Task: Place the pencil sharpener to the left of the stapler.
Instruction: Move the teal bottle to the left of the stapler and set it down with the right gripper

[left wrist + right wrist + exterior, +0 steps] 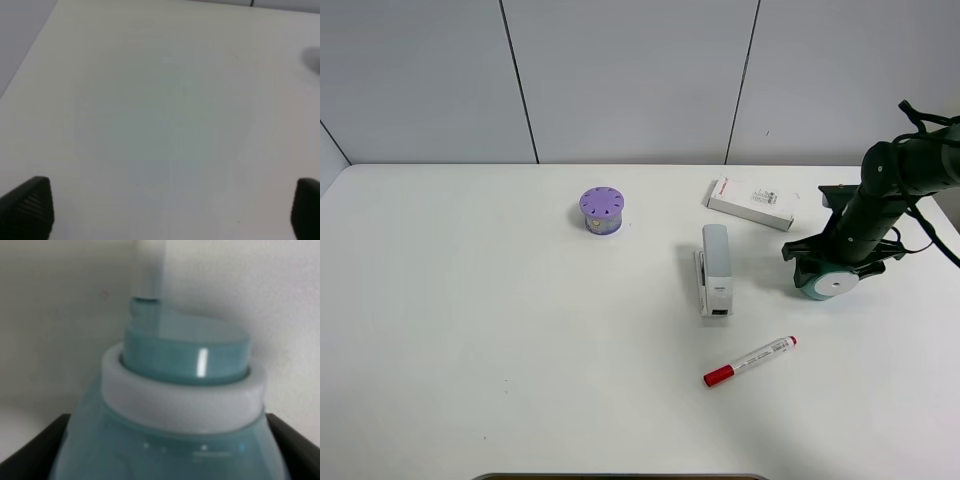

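We can read no writing anywhere: the flat white box (750,203) carries a red mark at one end and some dark print, the red-capped marker (750,361) has a faint dark line of print on its white barrel, and both are too small to make out. The stapler (715,268) and the purple cylinder (602,210) show no label we can read. The right gripper (838,270) is closed around the pencil sharpener (832,283). In the right wrist view its dark fingers (32,447) meet the teal body on both flanks with no gap, and the white ring and teal neck fill the space between them. In the high view the sharpener sits low at the white table (470,330), its white round face toward the camera, to the right of the stapler and apart from it, nearer to us than the box. The left gripper (167,210) has its jaws spread wide over bare table, holding and touching nothing.
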Motion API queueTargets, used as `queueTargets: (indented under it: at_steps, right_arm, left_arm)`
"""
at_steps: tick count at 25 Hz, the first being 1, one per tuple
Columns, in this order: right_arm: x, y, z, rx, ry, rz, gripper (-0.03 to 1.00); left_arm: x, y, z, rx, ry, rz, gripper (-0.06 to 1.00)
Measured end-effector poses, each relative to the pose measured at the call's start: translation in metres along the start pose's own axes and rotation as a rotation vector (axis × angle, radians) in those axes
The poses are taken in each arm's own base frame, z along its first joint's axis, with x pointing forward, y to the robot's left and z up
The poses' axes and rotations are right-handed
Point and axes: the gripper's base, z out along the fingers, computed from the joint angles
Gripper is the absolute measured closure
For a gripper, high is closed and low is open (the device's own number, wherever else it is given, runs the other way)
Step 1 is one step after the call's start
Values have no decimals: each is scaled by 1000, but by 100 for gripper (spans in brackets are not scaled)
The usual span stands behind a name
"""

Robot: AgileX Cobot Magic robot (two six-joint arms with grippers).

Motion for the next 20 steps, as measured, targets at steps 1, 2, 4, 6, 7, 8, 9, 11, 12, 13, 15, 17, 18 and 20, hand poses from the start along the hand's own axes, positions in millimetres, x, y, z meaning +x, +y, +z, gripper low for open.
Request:
queueTargets:
  at_steps: [1,2,4,6,7,8,9,11,12,13,15,17,18,20]
  right_arm:
    - [0,0,0,0,0,0,29]
    - [0,0,0,0,0,0,29]
    - [0,0,0,0,0,0,29]
    - [0,0,0,0,0,0,29]
    - [0,0,0,0,0,0,29]
    - [0,0,0,0,0,-1,29]
    - [0,0,0,0,0,-1,29]
    - [0,0,0,0,0,-1,29]
    - [0,0,0,0,0,-1,29]
    - [0,0,0,0,0,-1,29]
    - [0,0,0,0,0,-1,29]
    - [0,0,-2,0,-7,-1,29]
    - [-1,0,-3,0,-10,-1,29]
    - [-2,0,-9,0,-28,-1,29]
  left_arm:
    - [0,0,0,0,0,0,-1]
    - [0,0,0,0,0,0,-1]
    - [0,0,0,0,0,0,-1]
    - [0,0,0,0,0,0,-1]
    - [0,0,0,0,0,0,-1]
    - [0,0,0,0,0,0,-1]
    - [0,0,0,0,0,0,-1]
    - [0,0,0,0,0,0,-1]
    - [0,0,0,0,0,0,-1]
    - [0,0,0,0,0,0,-1]
    - [0,0,0,0,0,0,-1]
    - [0,0,0,0,0,0,-1]
    - [0,0,0,0,0,0,-1]
    - [0,0,0,0,0,0,-1]
